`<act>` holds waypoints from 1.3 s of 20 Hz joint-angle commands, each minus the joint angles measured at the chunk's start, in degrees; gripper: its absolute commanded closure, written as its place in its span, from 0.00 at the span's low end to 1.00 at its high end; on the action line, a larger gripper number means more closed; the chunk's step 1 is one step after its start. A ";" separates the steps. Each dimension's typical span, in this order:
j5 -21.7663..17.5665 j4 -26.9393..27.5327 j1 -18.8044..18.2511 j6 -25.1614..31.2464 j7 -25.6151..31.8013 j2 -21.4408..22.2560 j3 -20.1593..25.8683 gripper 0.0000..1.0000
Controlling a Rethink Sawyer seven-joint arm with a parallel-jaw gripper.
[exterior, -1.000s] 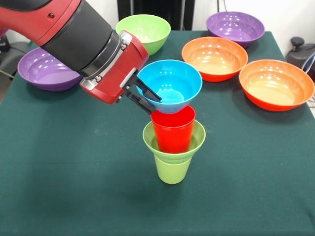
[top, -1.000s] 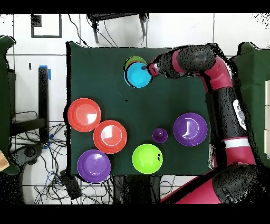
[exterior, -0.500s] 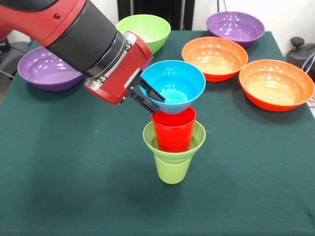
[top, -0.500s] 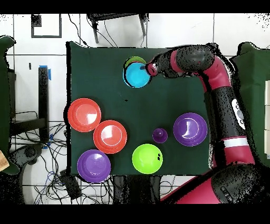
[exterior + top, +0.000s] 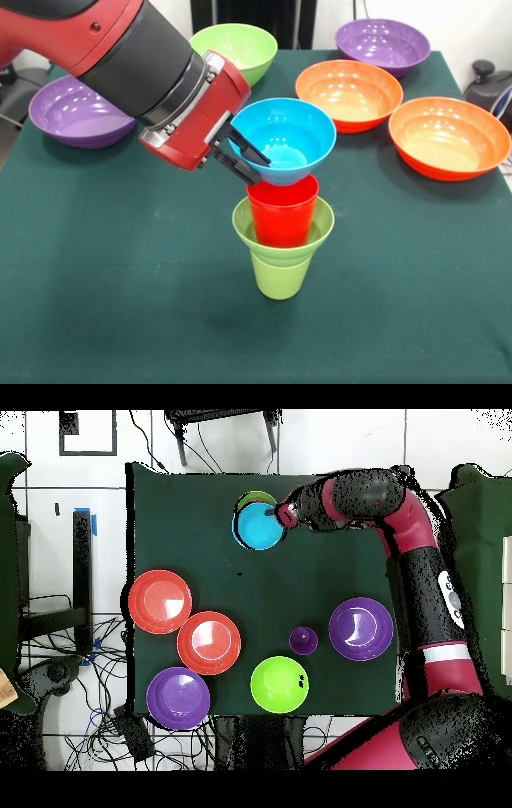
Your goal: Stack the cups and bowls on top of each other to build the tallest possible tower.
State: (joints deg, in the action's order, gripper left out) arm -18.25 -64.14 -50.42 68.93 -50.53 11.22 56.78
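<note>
Front view: I am seeing the gripper (image 5: 250,160) pinching the rim of the small blue bowl (image 5: 282,141), one black finger lying inside the rim and the other under it, closed on the wall. That bowl is hanging tilted just above and behind the red cup (image 5: 282,211), which is standing in the small lime-green bowl (image 5: 283,234) on the upright lime-green cup (image 5: 280,276); this tower is standing near the middle of the table (image 5: 96,304), toward its near edge. Along the far edge a medium lime-green bowl (image 5: 235,50) and a purple bowl (image 5: 382,42) are resting, the latter at the far right corner; two orange bowls (image 5: 349,93) (image 5: 450,136) are lying along the right side, and another purple bowl (image 5: 74,112) is sitting at the left edge. Overhead view: I am seeing the arm (image 5: 425,574) reaching along the right side of the table (image 5: 330,574) to the blue bowl (image 5: 260,526) near the top edge, the green rim (image 5: 258,497) just showing behind it. A small purple cup (image 5: 303,640) is standing between the lime-green bowl (image 5: 279,684) and a purple bowl (image 5: 360,628) near the right edge.
</note>
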 commanded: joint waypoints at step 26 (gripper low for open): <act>0.49 18.96 9.42 10.10 3.10 -3.91 -4.66 1.00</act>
State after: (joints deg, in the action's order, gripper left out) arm -18.02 -50.96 -43.44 72.05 -50.53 10.20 56.50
